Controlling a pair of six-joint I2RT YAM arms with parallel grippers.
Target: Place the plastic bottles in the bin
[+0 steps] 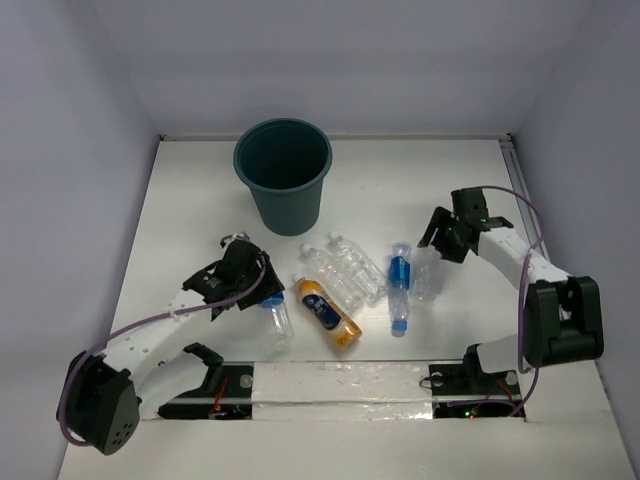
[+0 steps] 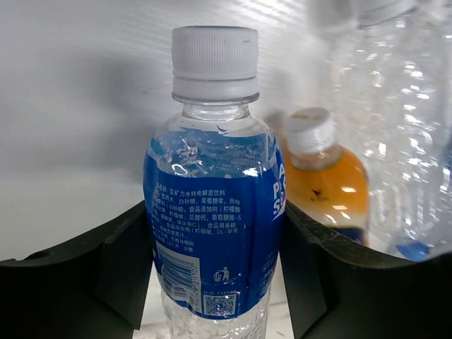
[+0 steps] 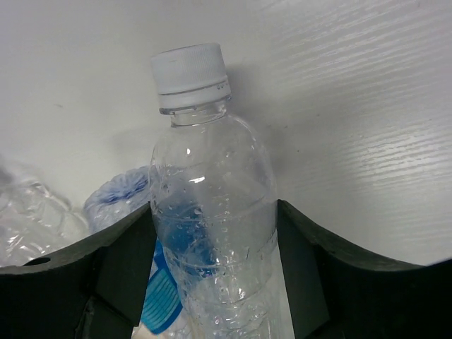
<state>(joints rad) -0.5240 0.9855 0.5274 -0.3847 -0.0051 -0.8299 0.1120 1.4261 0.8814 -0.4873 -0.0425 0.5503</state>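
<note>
While lying well short of the bin (image 1: 283,175) — bottles pinched on the worktop (image 1: 190,200).
From above: blue-label bottle (image 1: 275,320) nipped in left pincer (image 1: 267,296), beside orange bottle (image 1: 328,312); clear bottle (image 1: 422,274) nipped in right pincer (image 1: 433,257). Left wrist: fingers (image 2: 113,268) pressed to both label sides. Right wrist — same squeeze on clear plastic.

Roughly six plastic bottles (image 1: 340,270) (one orange) lie scattered before the upright green bin (image 1: 283,175).
</note>
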